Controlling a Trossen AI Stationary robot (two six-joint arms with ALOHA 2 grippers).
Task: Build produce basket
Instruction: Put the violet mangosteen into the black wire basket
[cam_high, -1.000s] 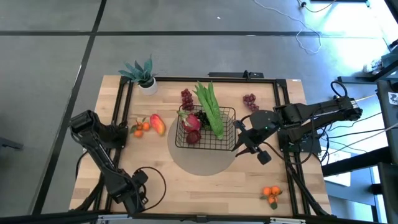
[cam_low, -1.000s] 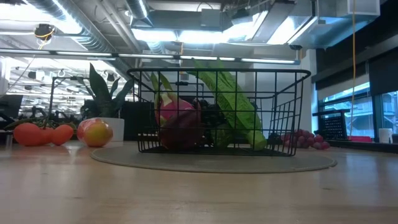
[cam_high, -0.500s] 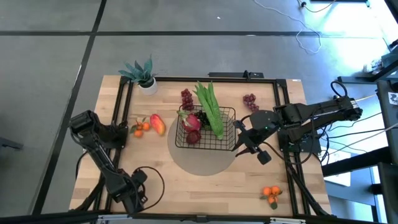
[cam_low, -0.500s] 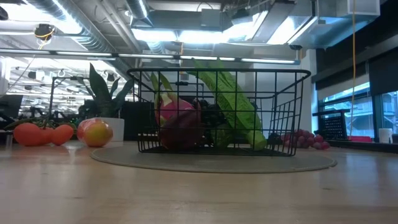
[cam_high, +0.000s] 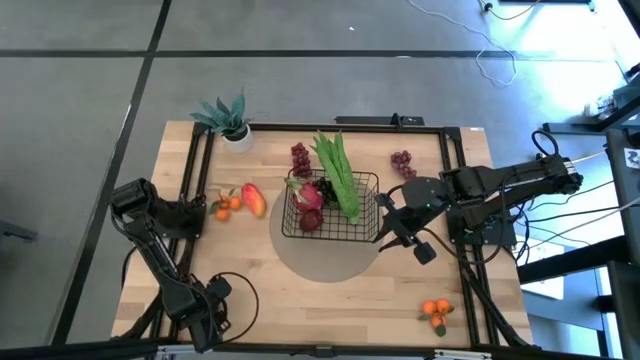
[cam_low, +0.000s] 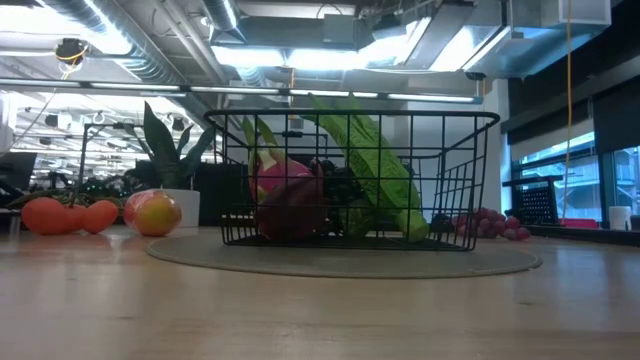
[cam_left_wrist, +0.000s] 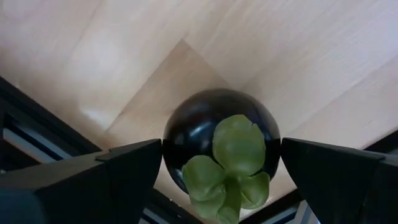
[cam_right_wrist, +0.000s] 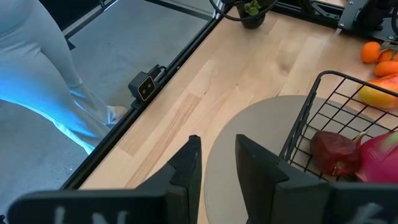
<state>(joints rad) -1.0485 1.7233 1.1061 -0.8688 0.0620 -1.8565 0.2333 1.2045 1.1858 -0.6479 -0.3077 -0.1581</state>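
The black wire basket (cam_high: 330, 206) stands on a round grey mat (cam_high: 325, 255) at the table's middle. It holds a pink dragon fruit (cam_low: 282, 175), long green pods (cam_high: 340, 175), dark grapes and a dark red fruit (cam_right_wrist: 336, 152). My left gripper (cam_high: 203, 312) is at the table's near left corner, shut on a dark round fruit with a green leafy cap (cam_left_wrist: 221, 146). My right gripper (cam_high: 398, 236) hovers just right of the basket, its fingers (cam_right_wrist: 189, 168) a little apart and empty. My left gripper pinches the dark round fruit between its two fingers, one on each opposite side (cam_left_wrist: 171, 143). The fingers come from above, pointing down at the wood. The fruit sits with its green cap (cam_left_wrist: 233, 162) up; whether it rests on the table I cannot tell.
A mango (cam_high: 253, 200) and small oranges (cam_high: 228, 204) lie left of the basket. Red grape bunches (cam_high: 300, 157) (cam_high: 402, 160) lie behind it. More oranges (cam_high: 436, 312) lie at the near right. A spiky plant in a white pot (cam_high: 230, 122) stands at the far left.
My left gripper has shifted a little toward the table's left edge at the near left corner, with its cable loop drawn in. The right arm and the basket have stayed still.
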